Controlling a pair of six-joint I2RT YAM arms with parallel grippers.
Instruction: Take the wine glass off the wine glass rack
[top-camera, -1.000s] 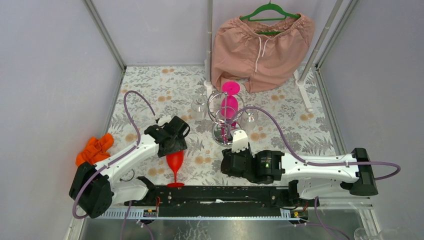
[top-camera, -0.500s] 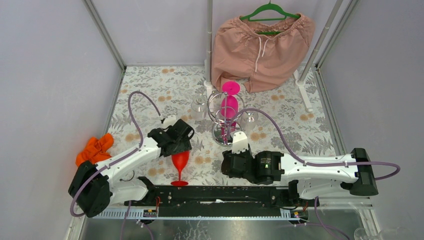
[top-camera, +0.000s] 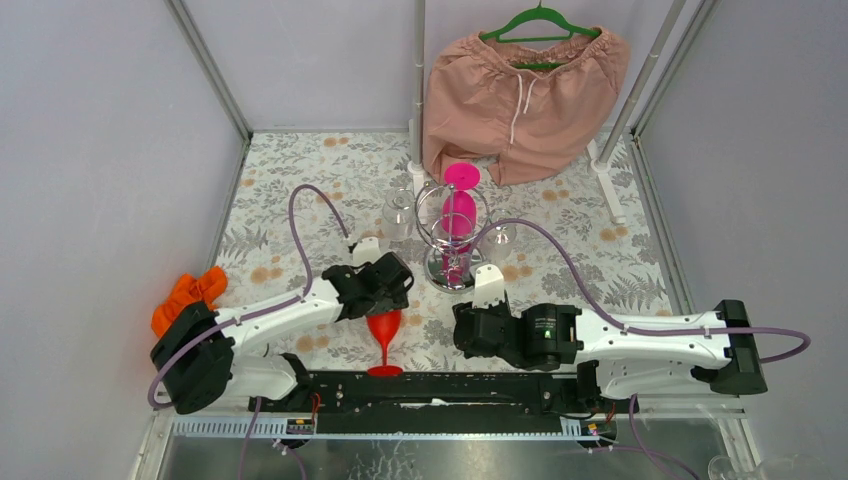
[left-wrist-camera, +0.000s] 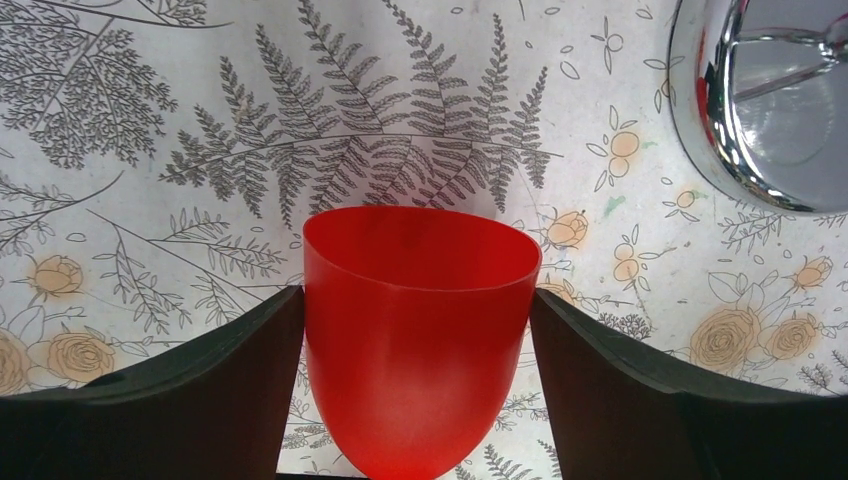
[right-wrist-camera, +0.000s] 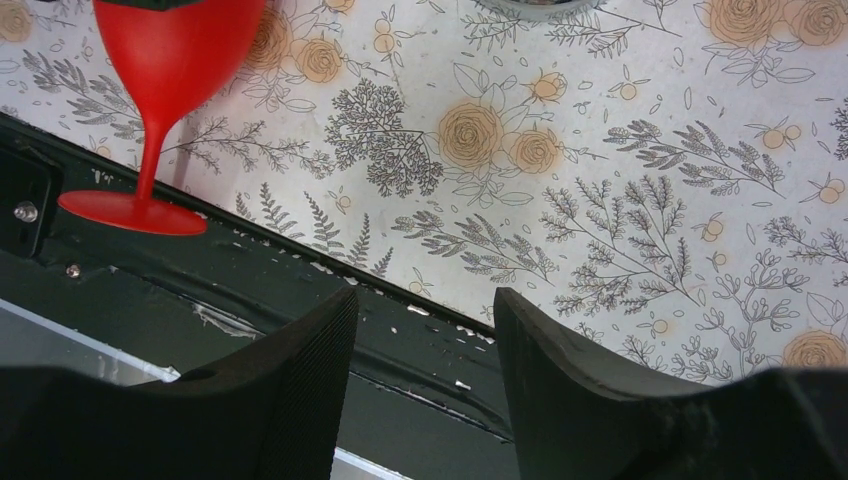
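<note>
At lower centre of the top view, the left end effector (left-wrist-camera: 415, 305) grips the bowl of a strongly tilted red wine glass (top-camera: 384, 328). To its right, the right end effector (right-wrist-camera: 422, 305) stands half wide and empty. The wine glass rack (top-camera: 452, 268), mid-frame on the tabletop (top-camera: 300, 180), carries a pink wine glass (top-camera: 459, 210).

Logged table (top-camera: 300, 170) under a pale cloth (right-wrist-camera: 620, 180) printed with grey ferns and orange roses, reaching back to the frame posts. Found wine glass rack (top-camera: 450, 272) standing on the cloth on its round mirror base, just right of centre. Noted two clear glasses (top-camera: 397, 215) close beside the rack, left and right; cannot tell whether standing or hanging. Recorded orange rag (top-camera: 190, 300) bunched at the left edge. Saw white stand feet (top-camera: 607, 185) resting at the back. Marked black rail (top-camera: 450, 385) along the near edge.
</note>
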